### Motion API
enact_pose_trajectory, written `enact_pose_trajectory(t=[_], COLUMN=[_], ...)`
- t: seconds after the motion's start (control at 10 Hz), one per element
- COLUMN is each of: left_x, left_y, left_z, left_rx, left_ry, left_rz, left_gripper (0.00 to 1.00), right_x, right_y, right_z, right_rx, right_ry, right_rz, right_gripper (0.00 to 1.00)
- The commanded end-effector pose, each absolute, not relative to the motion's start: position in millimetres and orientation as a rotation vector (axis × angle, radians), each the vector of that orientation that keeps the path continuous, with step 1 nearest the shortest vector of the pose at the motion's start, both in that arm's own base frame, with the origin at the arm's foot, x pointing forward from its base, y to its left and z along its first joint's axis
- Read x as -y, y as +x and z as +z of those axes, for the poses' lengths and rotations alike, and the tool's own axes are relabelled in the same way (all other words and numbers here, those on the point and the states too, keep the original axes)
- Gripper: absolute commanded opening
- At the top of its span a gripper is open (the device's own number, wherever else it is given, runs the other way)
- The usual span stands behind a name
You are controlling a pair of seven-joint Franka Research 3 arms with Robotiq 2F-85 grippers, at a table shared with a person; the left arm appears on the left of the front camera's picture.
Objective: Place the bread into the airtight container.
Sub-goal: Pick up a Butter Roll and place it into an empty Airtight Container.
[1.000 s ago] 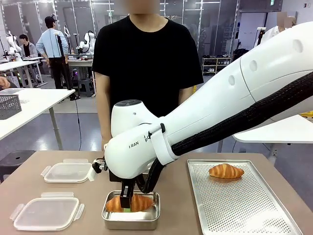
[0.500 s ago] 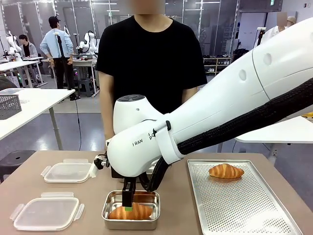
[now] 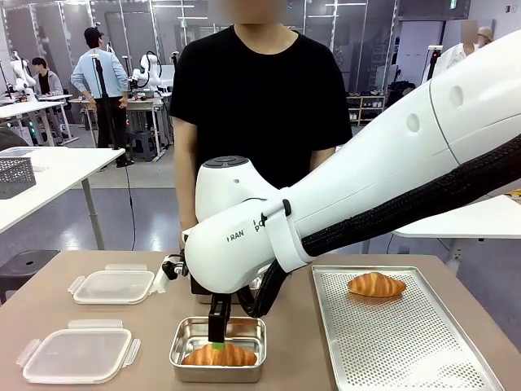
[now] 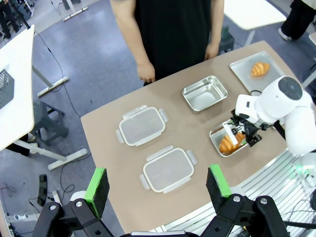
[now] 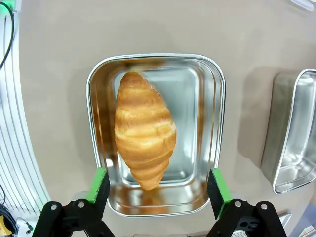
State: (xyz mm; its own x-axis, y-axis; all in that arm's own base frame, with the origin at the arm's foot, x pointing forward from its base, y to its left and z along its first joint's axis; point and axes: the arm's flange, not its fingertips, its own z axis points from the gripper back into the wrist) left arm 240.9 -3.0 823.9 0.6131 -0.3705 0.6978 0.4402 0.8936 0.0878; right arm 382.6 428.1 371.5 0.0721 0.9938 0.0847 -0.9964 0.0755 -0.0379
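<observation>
The right gripper hangs directly above the steel container with its jaws spread as wide as they go. Its green pads stand on either side of the container's near end and touch nothing. A second ago it was down inside the container, its fingers closed around the croissant. Since then the fingers have parted and the gripper has lifted a little. The croissant now lies free on the container floor, lengthwise and slightly askew, nearer one long wall than the other. In the front view it has settled toward the near side of the container, with one black finger just above it and no longer in contact.

That means the release is done and this piece of bread is placed. What looks left to do is a second croissant, which sits on the perforated tray well to the right. A second steel container stands empty just beyond the filled one. Two clear plastic lids lie on the desk to the left, neither yet fitted.

The left gripper is held high over the desk, jaws wide apart and empty. A person stands at the far edge, hands clear of the desk.
</observation>
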Motion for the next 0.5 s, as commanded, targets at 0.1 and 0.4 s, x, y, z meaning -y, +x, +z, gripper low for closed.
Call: enact_pose_trajectory(t=[0.1, 0.4], left_x=[2.3, 2.3], left_y=[240.6, 240.6], left_z=[827.5, 827.5], left_rx=[0.772, 0.772], left_ry=[-0.096, -0.096], left_rz=[-0.470, -0.470], left_gripper=[1.00, 1.00], right_x=[-431.0, -431.0], right_y=[381.2, 381.2], right_z=[372.4, 372.4], right_rx=[0.099, 0.099], right_ry=[0.032, 0.032], right_rz=[1.495, 1.495], right_gripper=[0.99, 0.99])
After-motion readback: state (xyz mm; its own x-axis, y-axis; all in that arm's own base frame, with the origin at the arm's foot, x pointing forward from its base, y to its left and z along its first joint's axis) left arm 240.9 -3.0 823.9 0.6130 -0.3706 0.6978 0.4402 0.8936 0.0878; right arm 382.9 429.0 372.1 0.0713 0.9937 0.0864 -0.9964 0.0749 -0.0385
